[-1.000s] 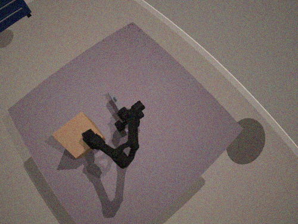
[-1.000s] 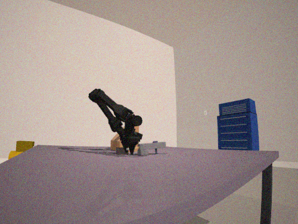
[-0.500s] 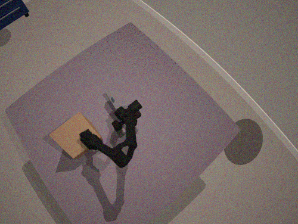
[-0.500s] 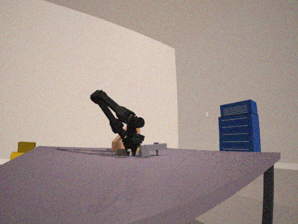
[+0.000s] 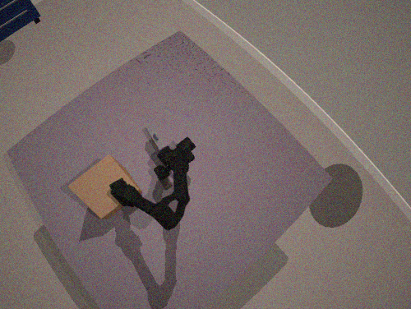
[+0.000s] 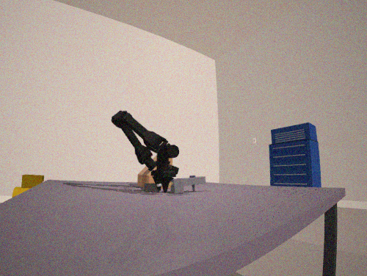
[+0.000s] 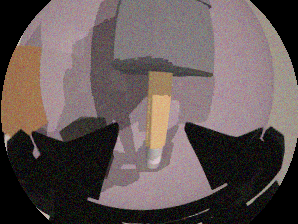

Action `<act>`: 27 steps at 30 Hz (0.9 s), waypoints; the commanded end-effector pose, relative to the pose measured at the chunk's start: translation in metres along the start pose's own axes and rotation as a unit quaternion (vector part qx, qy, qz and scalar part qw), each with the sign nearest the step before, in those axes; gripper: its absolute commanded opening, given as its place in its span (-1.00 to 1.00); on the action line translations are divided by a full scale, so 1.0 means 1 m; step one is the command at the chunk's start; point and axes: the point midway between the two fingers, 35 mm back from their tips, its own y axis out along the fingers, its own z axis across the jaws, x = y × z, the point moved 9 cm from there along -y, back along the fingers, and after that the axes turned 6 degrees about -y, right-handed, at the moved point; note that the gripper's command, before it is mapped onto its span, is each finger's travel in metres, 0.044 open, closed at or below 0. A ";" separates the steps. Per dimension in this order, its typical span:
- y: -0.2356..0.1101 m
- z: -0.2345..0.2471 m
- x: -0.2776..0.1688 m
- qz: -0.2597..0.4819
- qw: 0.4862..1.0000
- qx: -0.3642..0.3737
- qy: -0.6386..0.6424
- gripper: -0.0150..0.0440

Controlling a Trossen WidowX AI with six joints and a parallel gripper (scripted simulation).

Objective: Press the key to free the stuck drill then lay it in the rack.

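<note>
In the wrist view a tan drill shaft [image 7: 158, 111] with a small grey tip [image 7: 154, 157] sticks out of a grey block [image 7: 162, 30] toward me. My gripper [image 7: 153, 127] [image 5: 163, 172] [image 6: 164, 187] is open, low over the table, with one finger on each side of the shaft and not closed on it. The grey block stands just beyond the gripper. I cannot make out the key.
The arm's base sits on a tan box [image 5: 92, 185] [image 6: 144, 177] [image 7: 23, 90] close by. The purple table [image 5: 247, 164] [image 6: 183, 227] ends at the right in the exterior view. A blue tool cabinet [image 6: 294, 155] [image 5: 14, 14] and a yellow object [image 6: 30, 181] stand off the table.
</note>
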 end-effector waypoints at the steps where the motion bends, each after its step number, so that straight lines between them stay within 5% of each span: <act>1: 0.000 0.000 0.000 0.000 1.000 0.000 0.000 0.56; 11: 0.000 0.000 0.000 0.000 1.000 0.000 0.000 -0.33; 27: -0.003 0.002 0.000 -0.001 1.000 0.002 0.000 -0.49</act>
